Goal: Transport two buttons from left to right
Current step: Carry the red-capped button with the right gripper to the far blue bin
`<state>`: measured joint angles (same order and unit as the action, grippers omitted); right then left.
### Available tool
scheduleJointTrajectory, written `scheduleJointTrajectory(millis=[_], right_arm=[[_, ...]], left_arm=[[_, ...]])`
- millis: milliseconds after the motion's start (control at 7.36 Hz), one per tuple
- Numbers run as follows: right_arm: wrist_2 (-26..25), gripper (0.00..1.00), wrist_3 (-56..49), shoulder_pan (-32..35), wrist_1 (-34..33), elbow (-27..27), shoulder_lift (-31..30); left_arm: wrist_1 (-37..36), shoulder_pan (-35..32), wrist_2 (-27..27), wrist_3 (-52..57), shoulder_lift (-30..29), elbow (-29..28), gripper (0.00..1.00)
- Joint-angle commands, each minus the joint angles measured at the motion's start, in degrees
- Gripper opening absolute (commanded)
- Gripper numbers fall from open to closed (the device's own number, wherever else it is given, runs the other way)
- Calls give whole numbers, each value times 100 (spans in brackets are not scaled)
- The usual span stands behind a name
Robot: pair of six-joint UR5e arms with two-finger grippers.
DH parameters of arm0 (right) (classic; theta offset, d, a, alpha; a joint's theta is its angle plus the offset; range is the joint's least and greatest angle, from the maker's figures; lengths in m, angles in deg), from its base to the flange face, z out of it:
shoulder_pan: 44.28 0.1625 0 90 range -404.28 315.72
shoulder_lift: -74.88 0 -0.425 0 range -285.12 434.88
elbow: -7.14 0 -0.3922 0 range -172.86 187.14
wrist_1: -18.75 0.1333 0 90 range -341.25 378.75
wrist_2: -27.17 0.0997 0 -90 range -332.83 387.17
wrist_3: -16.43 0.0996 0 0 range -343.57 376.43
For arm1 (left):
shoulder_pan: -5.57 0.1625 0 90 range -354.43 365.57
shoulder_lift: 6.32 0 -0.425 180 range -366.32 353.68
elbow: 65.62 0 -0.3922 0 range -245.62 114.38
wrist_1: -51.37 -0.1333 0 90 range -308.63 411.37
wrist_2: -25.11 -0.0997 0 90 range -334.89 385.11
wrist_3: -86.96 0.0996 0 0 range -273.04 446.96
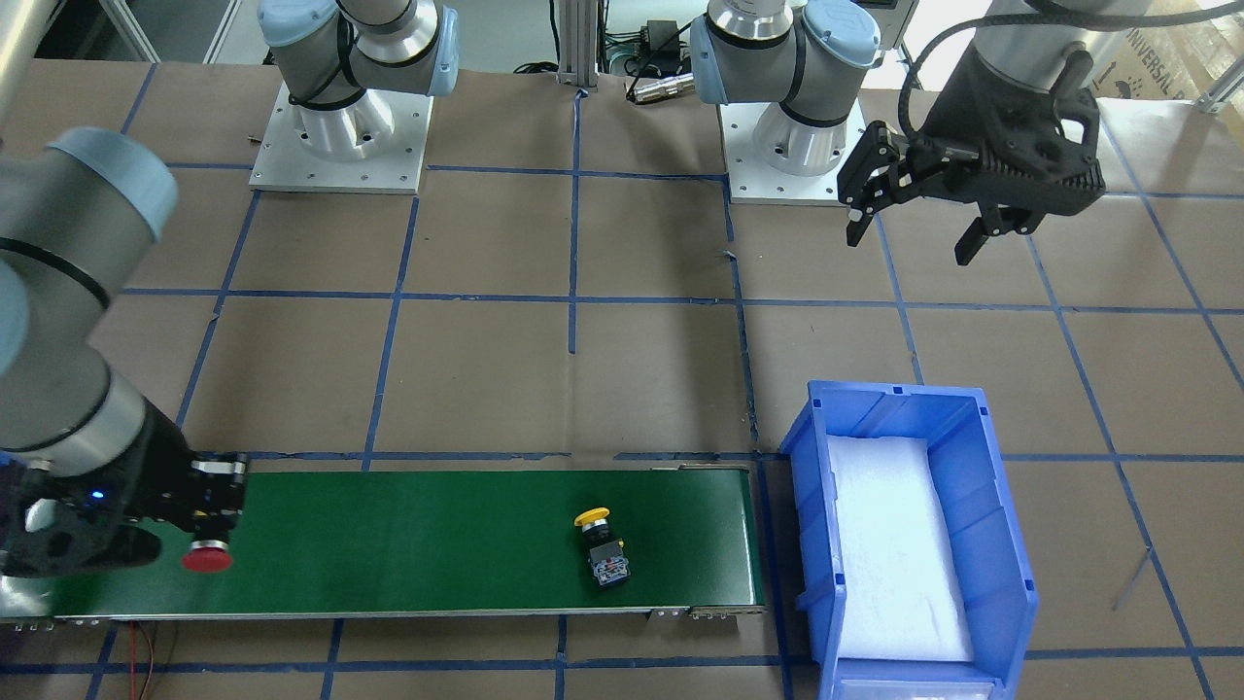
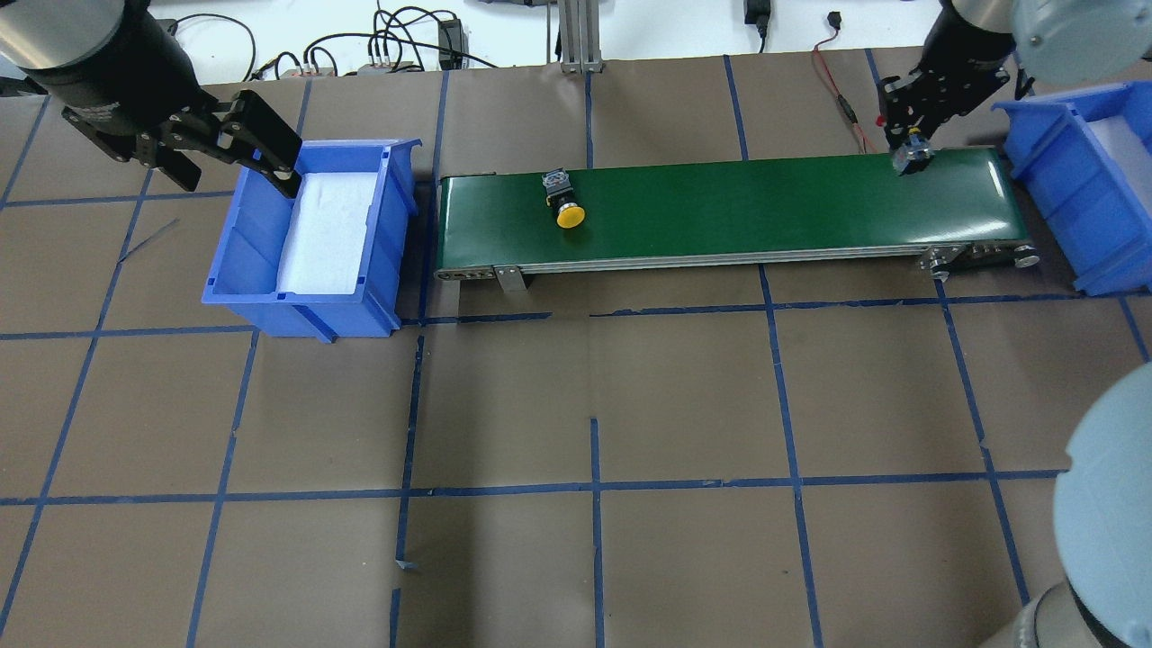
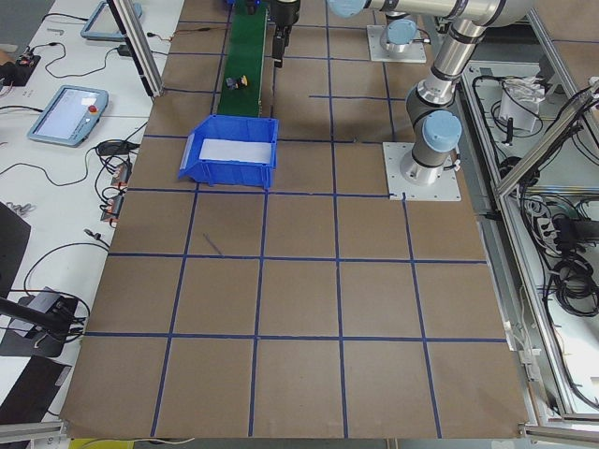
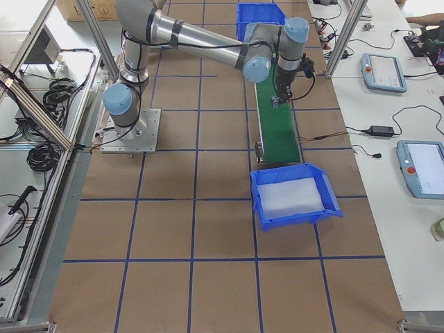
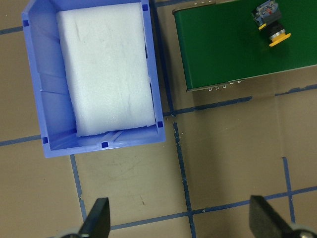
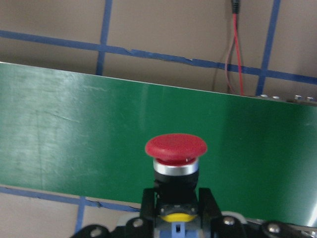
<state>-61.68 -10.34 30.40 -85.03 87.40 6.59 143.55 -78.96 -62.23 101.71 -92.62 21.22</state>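
Red-capped mushroom push-button with a black collar (image 6: 176, 148) sits clamped in the right claw (image 6: 177, 203), whose two black fingers close on its dark body just behind the collar, so the cap points sideways out of the claw, above the long green conveyor belt (image 6: 74, 129). The red cap (image 1: 207, 559) shows over the belt's right end, just beside the right claw (image 1: 216, 515); the cap hangs above the belt. Its yellow-capped twin with a black collar and grey-black contact block (image 2: 562, 200) lies on its side on the same belt (image 2: 765, 198), near the left end and well apart from the red one, cap turned toward the robot. Past that left end stands a blue plastic bin (image 2: 225, 270) lined with a white foam pad (image 2: 324, 229). The left claw (image 2: 236, 180) hangs above the far rim of this bin with its fingers spread wide and nothing between them. A second blue plastic bin (image 2: 1071, 180) stands just beyond the belt's right end. Everything rests on a desk covered in brown paper crossed by blue tape lines (image 2: 630, 405).
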Motion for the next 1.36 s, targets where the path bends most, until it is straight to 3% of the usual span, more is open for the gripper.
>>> scheduleJointTrajectory(millis=[0, 272, 543, 951, 1223], right_arm=[[-53, 6, -1430, -1012, 51, -45, 130], [0, 7, -1752, -1700, 95, -185, 175], [-62, 7, -1770, -2079, 742, -894, 314], [-62, 7, -1963, -2457, 1597, -2309, 1164], [-71, 8, -1964, -2529, 1589, -2663, 1789]], left_arm=[[-24, 41, -125, 28, -9, 114, 100], [-155, 59, -107, 36, -71, 114, 100], [-156, 59, -186, 37, -36, 114, 100], [-138, 50, -257, 28, -88, 122, 100], [-121, 50, -257, 28, -97, 131, 100]])
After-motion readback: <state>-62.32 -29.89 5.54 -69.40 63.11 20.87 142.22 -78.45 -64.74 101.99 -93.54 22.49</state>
